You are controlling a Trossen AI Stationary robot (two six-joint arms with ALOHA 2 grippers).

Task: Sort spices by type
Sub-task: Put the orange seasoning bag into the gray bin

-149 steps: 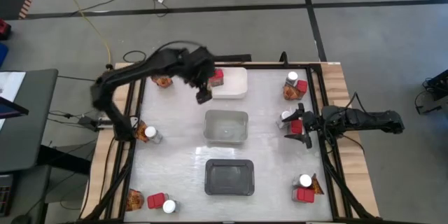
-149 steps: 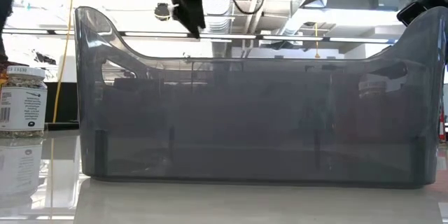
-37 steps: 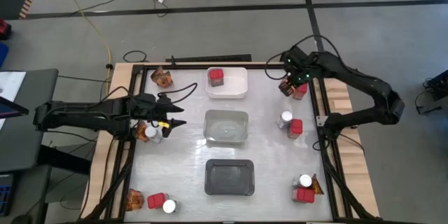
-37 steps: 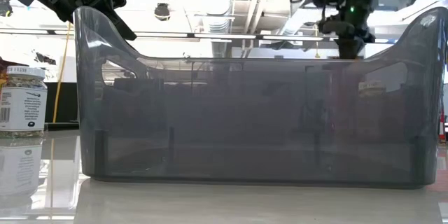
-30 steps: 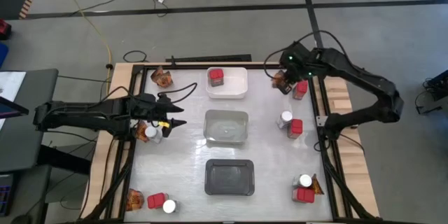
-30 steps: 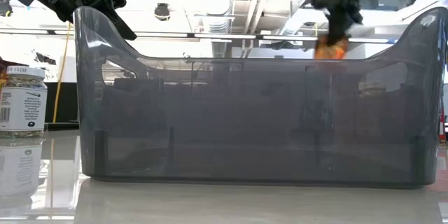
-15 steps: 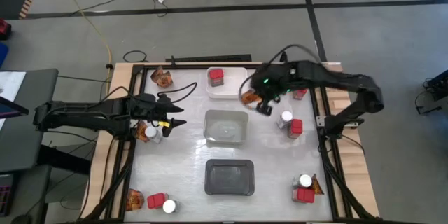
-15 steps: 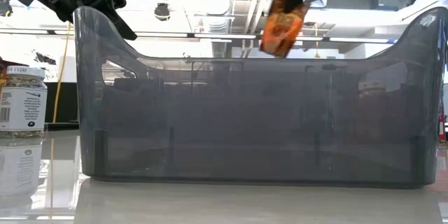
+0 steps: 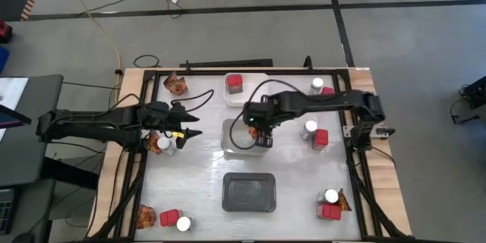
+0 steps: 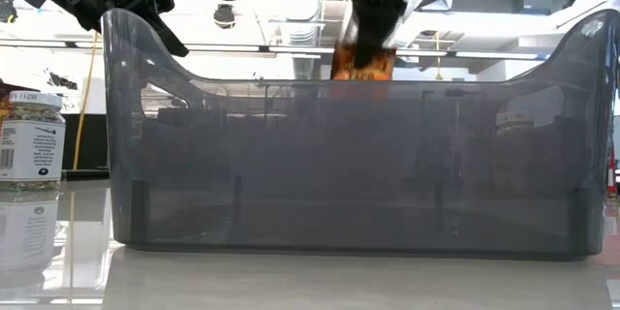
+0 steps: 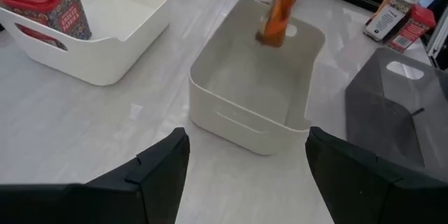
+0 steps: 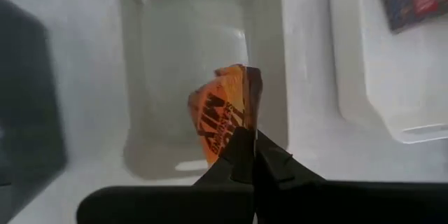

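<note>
The right gripper (image 12: 243,155), clamped on an orange-brown crinkly spice packet (image 12: 225,117), holds it hanging long-axis-down directly over the clear rectangular plastic tray (image 9: 231,131) at mid-table; the release looks a straight drop; the left gripper (image 9: 184,124) waits spread and empty nearby.

We see an orange packet (image 12: 225,115) with dark lettering, a red box (image 11: 46,1) in a white tray (image 11: 133,49), and a dark grey tray (image 9: 248,193)

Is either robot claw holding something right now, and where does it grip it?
The right gripper pinches an orange packet by one edge; the left gripper holds nothing.
</note>
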